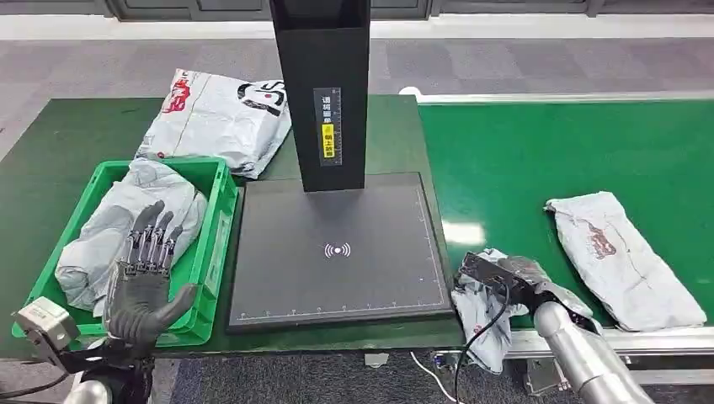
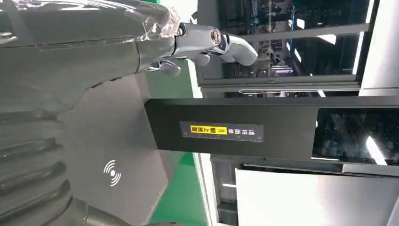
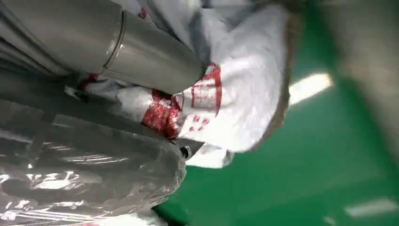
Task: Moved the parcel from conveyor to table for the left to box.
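Right hand [image 1: 505, 282] grips a crumpled parcel [image 1: 482, 316] beside the black scanner plate [image 1: 337, 252], opposite the green crate [image 1: 215, 240]. Left hand [image 1: 143, 282] hovers over that crate, fingers spread, holding nothing.

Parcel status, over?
Right hand grips parcel at conveyor edge. Left hand open over green bin. Scanner pad ahead, unobstructed.

Crate [image 1: 215, 220] left of scanner pad [image 1: 337, 248]; conveyor [image 1: 539, 160] right.
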Controlling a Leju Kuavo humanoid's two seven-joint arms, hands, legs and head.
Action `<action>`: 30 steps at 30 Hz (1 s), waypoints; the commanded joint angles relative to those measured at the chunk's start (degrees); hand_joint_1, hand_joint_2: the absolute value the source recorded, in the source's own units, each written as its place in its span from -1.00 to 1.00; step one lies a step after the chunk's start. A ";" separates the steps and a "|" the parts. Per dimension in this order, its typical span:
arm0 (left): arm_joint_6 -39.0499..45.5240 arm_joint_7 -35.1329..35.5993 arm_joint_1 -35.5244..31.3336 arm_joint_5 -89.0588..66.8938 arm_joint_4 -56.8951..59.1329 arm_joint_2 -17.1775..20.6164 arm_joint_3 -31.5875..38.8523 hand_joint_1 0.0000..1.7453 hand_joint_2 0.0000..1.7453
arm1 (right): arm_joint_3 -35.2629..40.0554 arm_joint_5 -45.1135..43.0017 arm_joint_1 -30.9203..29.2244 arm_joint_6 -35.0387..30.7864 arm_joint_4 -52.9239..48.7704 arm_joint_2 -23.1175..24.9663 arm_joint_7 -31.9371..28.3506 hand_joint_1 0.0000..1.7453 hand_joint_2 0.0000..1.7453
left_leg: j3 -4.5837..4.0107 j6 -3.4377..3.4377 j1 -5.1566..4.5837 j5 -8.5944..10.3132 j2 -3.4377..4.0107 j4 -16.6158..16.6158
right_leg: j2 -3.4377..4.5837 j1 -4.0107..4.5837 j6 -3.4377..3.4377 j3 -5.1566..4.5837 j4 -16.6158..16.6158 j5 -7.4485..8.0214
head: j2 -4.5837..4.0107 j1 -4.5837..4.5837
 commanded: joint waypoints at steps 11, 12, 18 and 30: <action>0.26 -1.76 5.27 -3.49 -3.32 -4.72 7.07 -1.00 1.00 | -21.98 -17.16 5.51 -1.88 -39.20 18.77 -7.76 1.00 1.00 | -0.24 -0.32 -0.11 -0.03 0.37 -0.08 | 0.35 -0.09 -0.33 -0.70 0.41 -0.18 | 0.00 -0.02; 0.21 -1.77 5.05 -3.54 -3.17 -4.74 7.10 -1.00 1.00 | -21.97 -17.11 5.27 -1.92 -39.53 19.07 -7.77 1.00 1.00 | -0.20 -0.33 -0.08 -0.01 0.44 -0.14 | 0.40 -0.06 -0.35 -0.67 0.35 -0.13 | 0.00 -0.02; -0.58 -1.87 2.91 -3.60 -1.38 -4.45 6.79 -1.00 1.00 | -16.08 -11.81 1.92 -0.99 -36.53 19.85 -6.79 1.00 1.00 | -0.13 -0.35 -0.10 0.07 0.57 -0.26 | 0.52 -0.08 -0.38 -0.66 0.26 -0.04 | 0.00 -0.02; -1.00 -1.12 0.51 -3.64 1.02 -3.89 4.92 -1.00 1.00 | -6.66 -7.61 -5.01 -3.45 -24.07 20.05 -4.78 1.00 1.00 | -0.16 -0.42 -0.04 0.10 0.66 -0.19 | 0.59 -0.03 -0.47 -0.70 0.35 0.04 | 0.00 -0.02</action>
